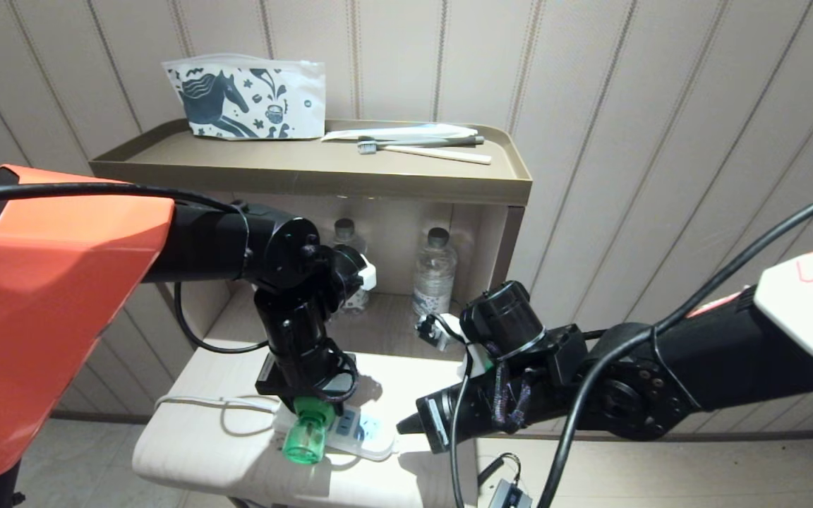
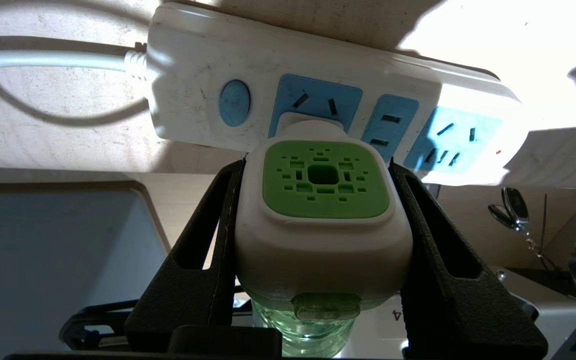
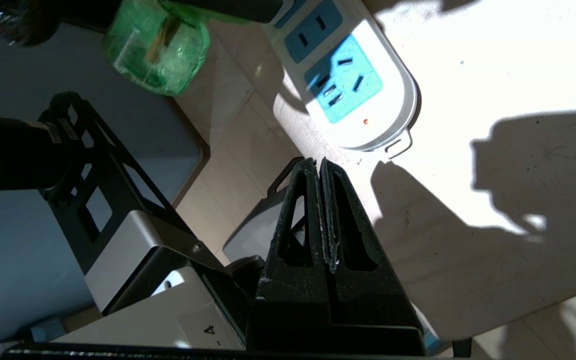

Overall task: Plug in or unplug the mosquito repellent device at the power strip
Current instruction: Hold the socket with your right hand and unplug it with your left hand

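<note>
The mosquito repellent device [image 2: 324, 200] has a white head with a green vented face and a translucent green bottle [image 1: 305, 439]. My left gripper [image 2: 317, 162] is shut on the sides of its head. The plug end meets the first light-blue socket of the white power strip [image 2: 198, 60], next to the round blue button [image 2: 234, 103]; the pins are hidden. The strip [image 1: 371, 439] lies near the front edge of a pale low table [image 1: 420, 381]. My right gripper [image 3: 319, 162] is shut and empty, its tip [image 1: 406, 426] just off the strip's free end [image 3: 388, 115].
The strip's white cord [image 1: 195, 403] loops left across the table. Behind stands an open cabinet with two clear water bottles [image 1: 435, 271] inside. On top of it lie a horse-print pouch [image 1: 248, 99] and a toothbrush [image 1: 424, 149]. The table's front edge drops to the floor.
</note>
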Available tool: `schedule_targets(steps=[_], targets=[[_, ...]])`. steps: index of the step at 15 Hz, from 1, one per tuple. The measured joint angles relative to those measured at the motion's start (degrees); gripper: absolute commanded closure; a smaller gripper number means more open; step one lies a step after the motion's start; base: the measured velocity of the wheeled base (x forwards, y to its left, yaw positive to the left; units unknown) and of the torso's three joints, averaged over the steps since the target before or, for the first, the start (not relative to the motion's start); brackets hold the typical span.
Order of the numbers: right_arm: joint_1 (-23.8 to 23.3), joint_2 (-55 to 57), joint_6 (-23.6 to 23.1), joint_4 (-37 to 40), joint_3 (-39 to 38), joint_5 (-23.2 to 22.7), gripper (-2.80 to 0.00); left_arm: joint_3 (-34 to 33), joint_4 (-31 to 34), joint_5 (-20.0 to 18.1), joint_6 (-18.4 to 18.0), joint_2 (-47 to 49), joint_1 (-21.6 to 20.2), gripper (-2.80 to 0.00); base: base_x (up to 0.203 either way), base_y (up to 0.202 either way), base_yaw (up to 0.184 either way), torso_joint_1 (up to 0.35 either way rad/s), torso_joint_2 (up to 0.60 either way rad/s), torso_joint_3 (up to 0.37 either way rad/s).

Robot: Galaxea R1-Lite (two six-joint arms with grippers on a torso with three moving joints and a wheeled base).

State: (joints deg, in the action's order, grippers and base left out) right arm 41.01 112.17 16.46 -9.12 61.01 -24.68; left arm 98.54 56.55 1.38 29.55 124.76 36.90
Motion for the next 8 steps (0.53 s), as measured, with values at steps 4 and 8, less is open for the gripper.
schedule_targets(steps=[4,8], targets=[[0.45,4.41,-0.04,-0.02,2.37,1.85,0.00,-0.02,-0.09,0.00,0.05,0.41,0.02,0.00,0.000,0.000,0.000,0.000,0.00,0.000],[1.70,7.73,-0.10,-0.04,4.31,2.35,0.00,-0.09,-0.13,0.00,0.05,0.49,0.02,0.00,0.000,0.000,0.000,0.000,0.00,0.000]])
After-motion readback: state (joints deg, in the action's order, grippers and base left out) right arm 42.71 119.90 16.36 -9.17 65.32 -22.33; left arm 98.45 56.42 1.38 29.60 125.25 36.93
